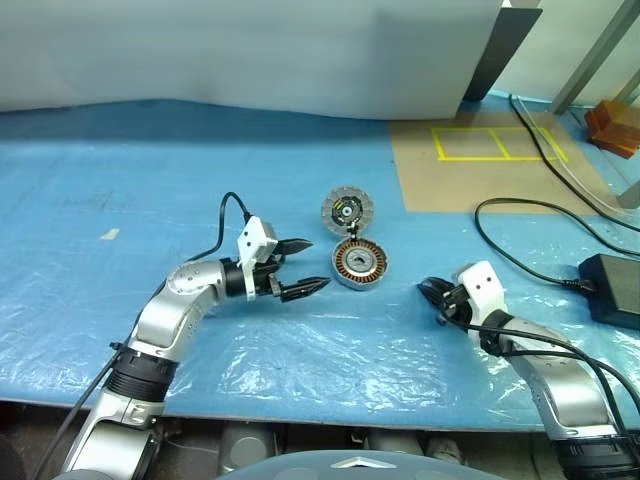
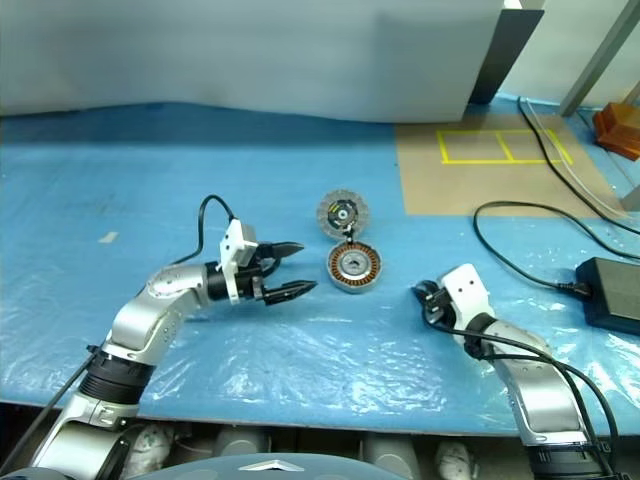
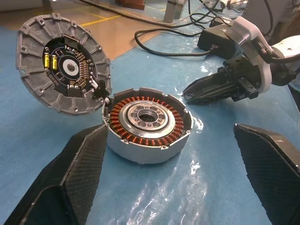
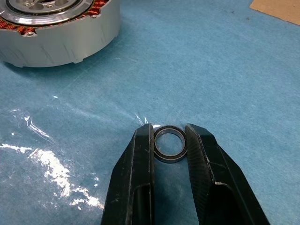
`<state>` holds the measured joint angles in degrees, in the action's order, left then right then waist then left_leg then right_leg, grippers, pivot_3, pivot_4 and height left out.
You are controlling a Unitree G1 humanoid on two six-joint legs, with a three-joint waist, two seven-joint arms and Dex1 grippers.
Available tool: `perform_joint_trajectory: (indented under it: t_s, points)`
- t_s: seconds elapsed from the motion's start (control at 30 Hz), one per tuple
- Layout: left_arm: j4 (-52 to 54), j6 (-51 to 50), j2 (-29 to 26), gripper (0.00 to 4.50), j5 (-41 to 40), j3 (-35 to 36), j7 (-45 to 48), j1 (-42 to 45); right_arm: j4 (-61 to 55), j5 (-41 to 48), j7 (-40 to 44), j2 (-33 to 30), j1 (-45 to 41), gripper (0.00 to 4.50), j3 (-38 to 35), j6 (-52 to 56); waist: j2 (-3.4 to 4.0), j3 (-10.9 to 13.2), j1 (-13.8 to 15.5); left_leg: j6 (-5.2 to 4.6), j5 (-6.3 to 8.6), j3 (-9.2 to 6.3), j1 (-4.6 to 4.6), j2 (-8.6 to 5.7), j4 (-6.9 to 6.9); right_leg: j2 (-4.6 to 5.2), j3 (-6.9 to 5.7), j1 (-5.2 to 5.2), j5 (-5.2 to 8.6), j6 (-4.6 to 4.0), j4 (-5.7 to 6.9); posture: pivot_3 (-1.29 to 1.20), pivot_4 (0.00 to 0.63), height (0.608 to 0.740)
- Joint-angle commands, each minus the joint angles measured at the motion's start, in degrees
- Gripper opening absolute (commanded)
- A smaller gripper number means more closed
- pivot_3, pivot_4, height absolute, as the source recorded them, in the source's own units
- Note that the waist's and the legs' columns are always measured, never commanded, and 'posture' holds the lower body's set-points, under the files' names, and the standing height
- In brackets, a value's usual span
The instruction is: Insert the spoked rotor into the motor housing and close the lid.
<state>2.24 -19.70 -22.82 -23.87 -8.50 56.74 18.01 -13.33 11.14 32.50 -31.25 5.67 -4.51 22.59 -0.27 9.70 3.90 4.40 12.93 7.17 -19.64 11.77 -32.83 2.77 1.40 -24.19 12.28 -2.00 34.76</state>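
The motor housing, a silver cup with copper windings around a silver centre, sits mid-table on the blue sheet. The lid, a flat disc with radial grey segments and a dark hub with yellow parts, leans up behind it, joined to its rim by a small black hinge. My left gripper is open and level, pointing at the housing from its left, with one finger beside the wall. Right of the housing, my right gripper pinches a small dark ring lying on the sheet.
A black power adapter and its cables lie at the right. A brown board with yellow tape squares is at the back right, with an orange object beyond it. The table's front edge runs just below both arms.
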Motion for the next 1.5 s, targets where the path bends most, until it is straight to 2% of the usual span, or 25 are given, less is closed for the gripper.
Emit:
perform_joint_trajectory:
  t_s: [0.03,0.17,0.33,0.43,0.5,0.57,0.77,1.1,1.5]
  points:
    - [0.1,2.1,-0.3,4.5,0.0,0.8,0.9,0.5,-4.6,2.6,-0.1,0.7,-1.8,0.59,-0.7,2.8,0.01,0.0,0.0,0.0,0.0,0.0,0.0,0.0,0.0,0.0,0.0,0.0,0.0,0.0,0.0,0.0,0.15,0.74]
    - [0.7,1.9,-0.4,4.5,-1.0,1.3,1.5,0.0,-11.6,4.0,1.0,-0.2,-7.1,0.59,0.7,5.2,0.03,0.0,-0.4,0.0,0.0,0.0,0.0,0.01,0.03,-0.02,0.01,-0.05,0.0,0.0,0.01,0.0,0.15,0.74]
    - [0.8,2.2,-0.3,4.5,-1.1,1.8,1.6,0.0,-16.3,6.4,6.2,-3.4,-14.5,0.59,5.9,11.2,0.03,0.0,-0.8,0.01,0.0,-0.02,-0.01,0.01,0.07,-0.03,-0.01,-0.05,-0.01,0.0,0.01,0.0,0.15,0.74]
    - [0.6,2.5,-0.2,4.5,-1.0,2.1,1.6,0.3,-14.6,7.4,9.4,-4.3,-17.3,0.59,10.0,14.3,0.03,0.0,-0.7,0.01,0.0,-0.05,-0.08,0.0,0.08,-0.03,-0.02,-0.05,-0.01,0.0,-0.02,0.0,0.15,0.74]
    - [0.6,2.3,0.2,4.5,-1.3,2.3,1.5,0.4,-11.5,2.7,9.5,-5.3,-19.0,0.59,14.2,12.1,0.03,0.0,-0.8,0.01,0.0,-0.06,-0.1,0.0,0.08,-0.03,-0.03,-0.05,-0.01,0.0,-0.02,0.0,0.15,0.74]
    - [1.7,1.7,0.5,4.5,-2.3,2.6,1.6,0.3,-8.7,1.6,9.1,-4.3,-21.5,0.59,15.6,11.0,0.03,0.0,-0.9,0.01,0.0,-0.05,-0.1,0.0,0.07,-0.02,-0.03,-0.05,-0.01,0.0,-0.01,0.0,0.15,0.74]
    - [3.7,1.6,-0.2,4.5,-3.1,2.6,2.3,-0.7,-2.4,1.4,8.5,-0.4,-24.8,0.59,15.7,8.3,0.03,0.0,-1.2,0.01,-0.01,-0.05,-0.08,0.02,0.04,-0.03,-0.03,-0.06,-0.01,-0.02,0.03,0.0,0.15,0.74]
    - [2.4,7.8,-1.5,4.5,2.5,0.1,2.8,-1.9,5.0,-0.2,8.9,1.8,-25.0,0.59,15.4,5.8,0.03,0.0,-1.3,0.01,-0.01,-0.04,-0.11,0.01,0.04,-0.02,-0.03,-0.08,-0.02,-0.02,0.02,0.0,0.15,0.74]
    - [2.5,7.7,-0.4,4.5,2.6,-0.1,1.8,-1.7,1.2,0.3,11.7,1.4,-25.7,0.59,16.2,6.9,0.03,0.0,-1.3,0.01,-0.01,-0.04,-0.1,0.02,0.03,-0.03,-0.03,-0.08,-0.02,-0.03,0.05,0.0,0.15,0.74]
